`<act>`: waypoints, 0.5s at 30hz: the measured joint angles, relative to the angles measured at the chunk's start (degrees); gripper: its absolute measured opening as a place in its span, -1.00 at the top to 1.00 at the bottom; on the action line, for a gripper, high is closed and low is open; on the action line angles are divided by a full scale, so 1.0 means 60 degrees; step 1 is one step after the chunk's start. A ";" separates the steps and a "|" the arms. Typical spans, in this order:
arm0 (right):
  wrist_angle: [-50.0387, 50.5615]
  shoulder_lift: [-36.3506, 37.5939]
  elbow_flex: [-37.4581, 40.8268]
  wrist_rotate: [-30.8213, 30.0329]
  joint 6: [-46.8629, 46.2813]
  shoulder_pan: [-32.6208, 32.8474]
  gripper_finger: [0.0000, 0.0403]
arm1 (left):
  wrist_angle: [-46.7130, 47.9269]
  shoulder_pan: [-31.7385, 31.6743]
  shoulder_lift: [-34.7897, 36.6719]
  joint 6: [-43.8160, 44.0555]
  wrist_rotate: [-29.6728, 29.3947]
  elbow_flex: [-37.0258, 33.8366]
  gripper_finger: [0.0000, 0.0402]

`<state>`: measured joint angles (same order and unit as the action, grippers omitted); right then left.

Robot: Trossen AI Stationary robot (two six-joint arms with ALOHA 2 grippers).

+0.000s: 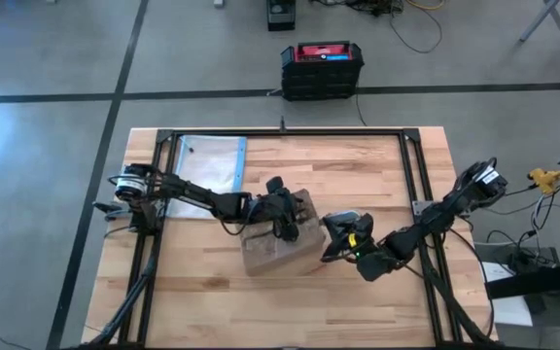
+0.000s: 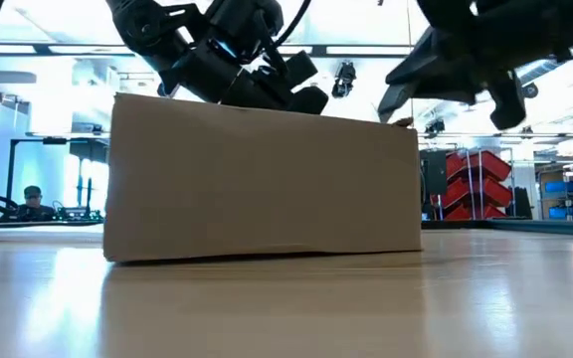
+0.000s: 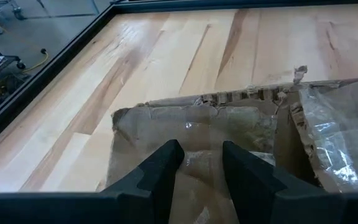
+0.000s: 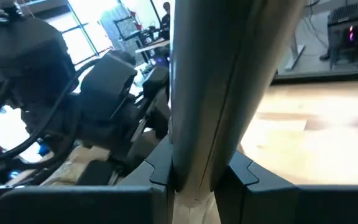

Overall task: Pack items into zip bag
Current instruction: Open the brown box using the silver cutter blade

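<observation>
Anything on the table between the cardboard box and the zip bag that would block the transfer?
Nothing visible lies between the brown cardboard box and the flat clear plastic zip bag with the blue strip. Only the dark left arm spans above that gap, its pincer over the box.

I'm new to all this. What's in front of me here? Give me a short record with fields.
Table: wooden top in a dark frame
Zip bag: zip bag lies flat at the table's far left corner, blue strip along one edge
Cardboard box: cardboard box open near the table's middle, clear tape on its flaps
Left gripper: left gripper at the top of the open box, fingers part-closed on its cardboard flap
Right gripper: right gripper beside the box, shut on a slim grey stick
Items: not made out
</observation>
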<state>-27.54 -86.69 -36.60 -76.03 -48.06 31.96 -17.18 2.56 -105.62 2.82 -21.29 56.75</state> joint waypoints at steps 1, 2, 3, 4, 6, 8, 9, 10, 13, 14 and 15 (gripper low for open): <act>0.0001 0.0003 -0.0043 0.0121 0.0124 -0.0123 0.74 | 0.0096 0.0007 0.0110 -0.0020 0.0026 -0.0010 0.41; 0.0014 0.0003 -0.0078 0.0280 0.0208 -0.0232 0.74 | 0.0170 0.0013 0.0204 -0.0058 0.0084 -0.0014 0.41; 0.0040 -0.0005 -0.0101 0.0404 0.0266 -0.0318 0.74 | 0.0209 0.0024 0.0274 -0.0114 0.0137 -0.0017 0.41; 0.0038 -0.0019 -0.0116 0.0482 0.0341 -0.0397 0.74 | 0.0255 0.0027 0.0360 -0.0147 0.0176 -0.0021 0.41; 0.0041 -0.0074 -0.0124 0.0510 0.0488 -0.0522 0.74 | 0.0289 0.0028 0.0486 -0.0175 0.0281 -0.0021 0.41; 0.0092 -0.0140 -0.0124 0.0580 0.0451 -0.0593 0.74 | 0.0298 0.0031 0.0539 -0.0208 0.0290 -0.0024 0.41; 0.0104 -0.0186 -0.0124 0.0667 0.0414 -0.0637 0.74 | 0.0294 0.0033 0.0541 -0.0228 0.0285 -0.0024 0.41; 0.0103 -0.0227 -0.0124 0.0730 0.0346 -0.0651 0.74 | 0.0296 0.0039 0.0541 -0.0253 0.0275 -0.0024 0.41; 0.0095 -0.0342 -0.0124 0.0619 0.0259 -0.0692 0.74 | 0.0299 0.0039 0.0552 -0.0253 0.0279 -0.0024 0.41; 0.0091 -0.0355 -0.0124 0.0596 0.0249 -0.0709 0.74 | 0.0322 0.0028 0.0552 -0.0253 0.0269 -0.0024 0.41; 0.0085 -0.0358 -0.0124 0.0587 0.0251 -0.0750 0.74 | 0.0346 0.0028 0.0552 -0.0253 0.0247 -0.0021 0.41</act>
<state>-27.03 -88.84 -37.34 -72.50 -46.55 27.46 -15.10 2.72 -102.30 1.30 -19.81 56.62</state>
